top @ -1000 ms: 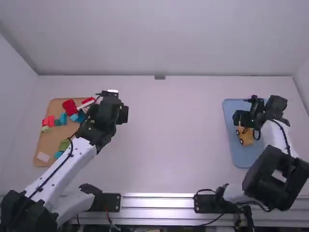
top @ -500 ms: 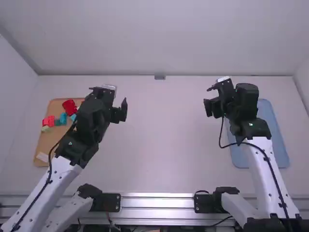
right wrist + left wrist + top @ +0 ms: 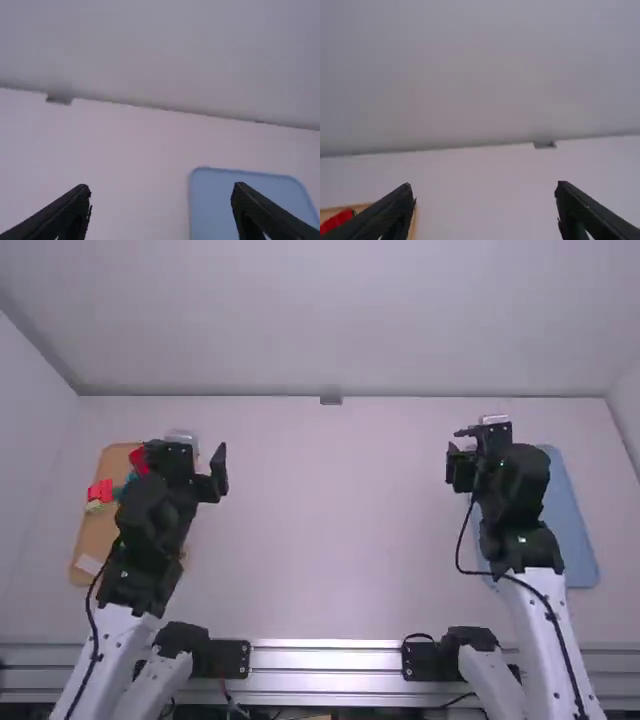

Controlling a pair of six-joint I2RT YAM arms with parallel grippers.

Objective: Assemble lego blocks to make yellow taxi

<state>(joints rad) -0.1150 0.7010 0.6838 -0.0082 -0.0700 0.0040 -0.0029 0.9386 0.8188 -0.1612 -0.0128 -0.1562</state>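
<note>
The white table [image 3: 330, 530] spreads out below and between the two grippers, the wide middle stretch lying inward of both pairs of fingers. The left arm [image 3: 140, 560] and right arm [image 3: 520, 540] have each just shifted a little outward, away from that middle stretch. A second ago the right arm was over the blue tray [image 3: 575, 530], by a yellow car-like piece; its fingers are now off that piece, and the blue tray extends to their right and nearer the base. The piece presumably remains on that tray under the arm, its spot being covered. The tan tray [image 3: 98, 530] lies mostly to the left of the left fingers and nearer the base. Both the left gripper [image 3: 485, 185] and right gripper [image 3: 160, 186] have their fingers spread wide with nothing between them. So neither is building at this moment; I would guess the arms are resetting, and more assembly would call for a fresh grasp. Whether the taxi is complete, I can't tell. Left of the left fingers, on the tan tray, sit a dark red block [image 3: 139, 458], a brighter red block [image 3: 101, 490] and a smaller pale green block [image 3: 95, 506]. No lettering is legible on them.
</note>
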